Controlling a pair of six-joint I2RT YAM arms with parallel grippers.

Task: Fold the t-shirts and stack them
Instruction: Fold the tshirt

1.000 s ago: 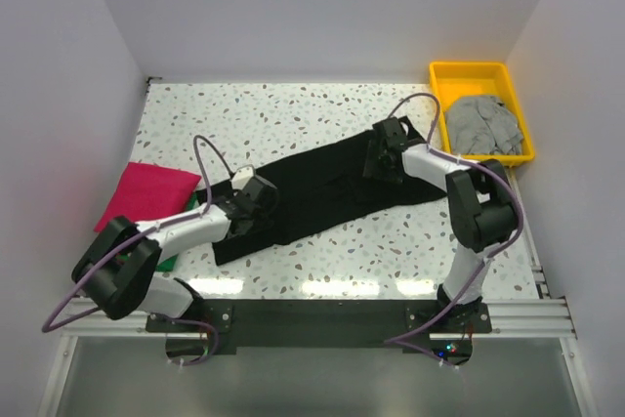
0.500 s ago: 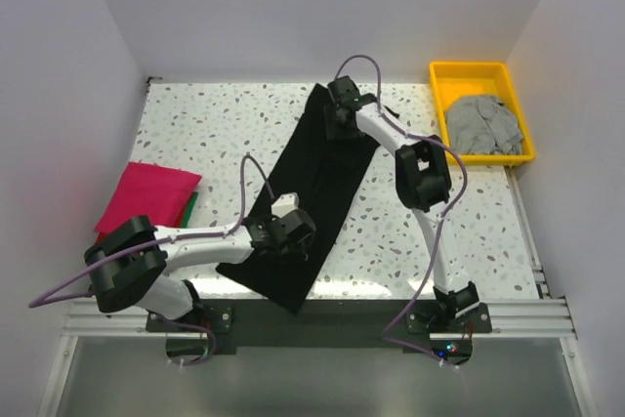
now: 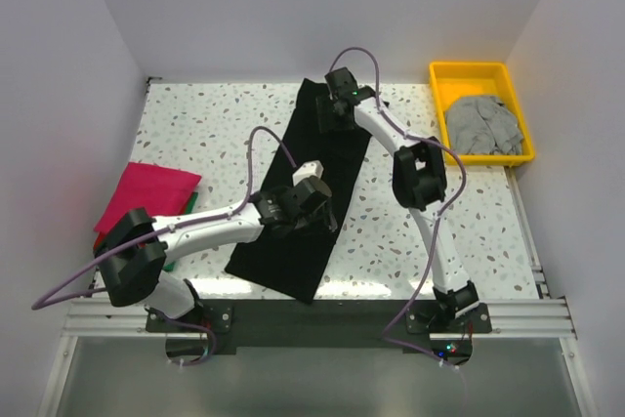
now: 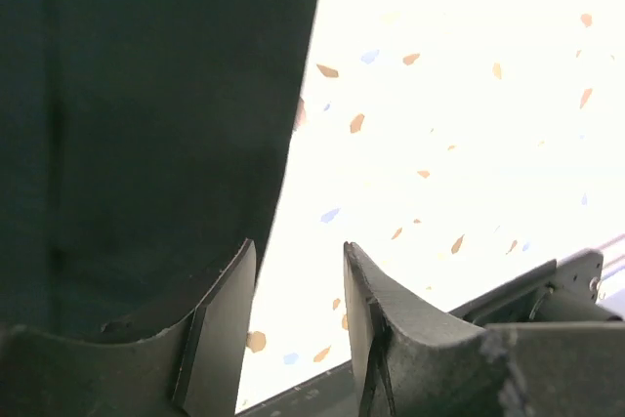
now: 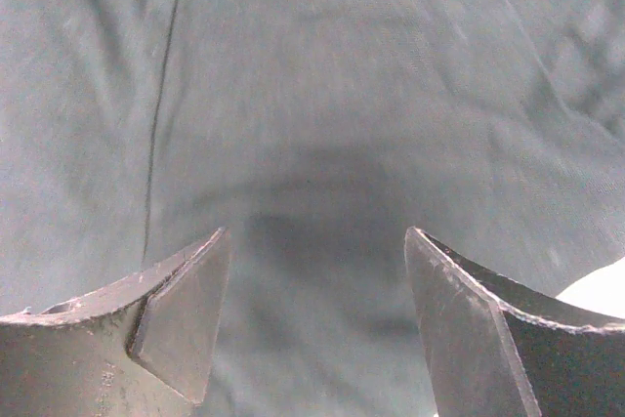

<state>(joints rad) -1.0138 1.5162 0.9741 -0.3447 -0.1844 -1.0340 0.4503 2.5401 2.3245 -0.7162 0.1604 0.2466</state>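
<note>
The black t-shirt [image 3: 327, 158] lies on the speckled bench [image 3: 215, 124] as a long, narrow band, folded lengthwise. It runs at a slant from the far edge of the bench, near its middle, down to the near edge in front of the arm bases. The left tool [image 4: 298, 243] hangs low over the right-hand edge of this band, about halfway along it. Its fingers [image 4: 220, 314] stand a little apart with nothing between them. In the left wrist view bare bench shows through the gap, one finger overlaps the cloth's border, and the dark cloth fills the left side of that view. The right arm is stretched far out, and the right tool [image 5: 316, 231] hovers over the far end of the same shirt. Its fingers [image 5: 176, 334] are spread wide and grip nothing. Smooth black cloth with one seam line fills almost all of the right wrist view, and a small patch of pale bench shows at its lower right corner. At the left side of the bench, well apart from the black shirt, the magenta t-shirt [image 3: 146, 192] lies folded into a flat pad. A sliver of the green t-shirt [image 3: 191, 202] shows from under its right edge. At the far right corner the grey t-shirt [image 3: 480, 124] lies crumpled inside the yellow tray [image 3: 469, 69].
</note>
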